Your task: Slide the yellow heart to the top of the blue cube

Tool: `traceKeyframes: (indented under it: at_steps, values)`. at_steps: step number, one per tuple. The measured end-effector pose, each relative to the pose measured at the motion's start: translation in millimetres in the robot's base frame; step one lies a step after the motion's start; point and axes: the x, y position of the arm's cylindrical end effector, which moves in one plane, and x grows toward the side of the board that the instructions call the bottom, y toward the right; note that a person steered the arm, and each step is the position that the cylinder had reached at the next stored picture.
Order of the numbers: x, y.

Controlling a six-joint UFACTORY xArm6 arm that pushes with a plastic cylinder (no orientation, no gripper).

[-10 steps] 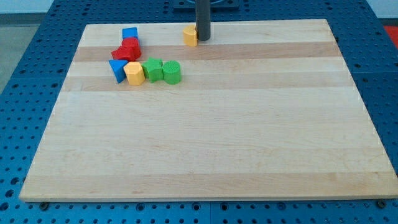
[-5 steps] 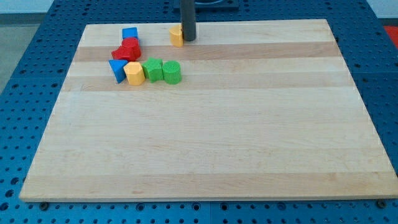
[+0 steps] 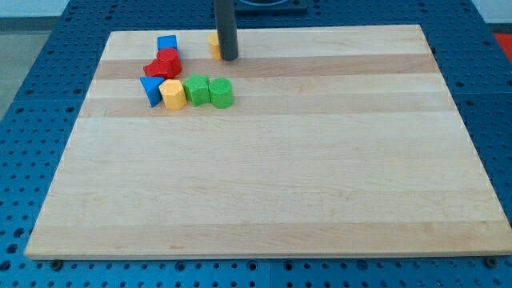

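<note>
The yellow heart [image 3: 214,45] lies near the board's top edge, mostly hidden behind my rod. My tip [image 3: 229,58] touches its right side. The blue cube [image 3: 166,43] sits to the view's left of the heart, a short gap away, near the top left of the board.
Below the blue cube lies a cluster: a red block [image 3: 163,64], a blue triangular block [image 3: 150,89], a yellow hexagonal block [image 3: 172,94], a green block [image 3: 196,90] and a green cylinder [image 3: 222,93]. The wooden board [image 3: 272,184] rests on a blue pegboard table.
My tip and the yellow heart have moved to the view's left along the top edge, closer to the blue cube. The other blocks have not moved.
</note>
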Motion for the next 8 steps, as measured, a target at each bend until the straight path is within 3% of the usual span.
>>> traceKeyframes:
  at_steps: [3, 5, 8]
  values:
    - [-13.7, 12.6]
    - [-39.6, -26.6]
    - [-45.4, -53.0]
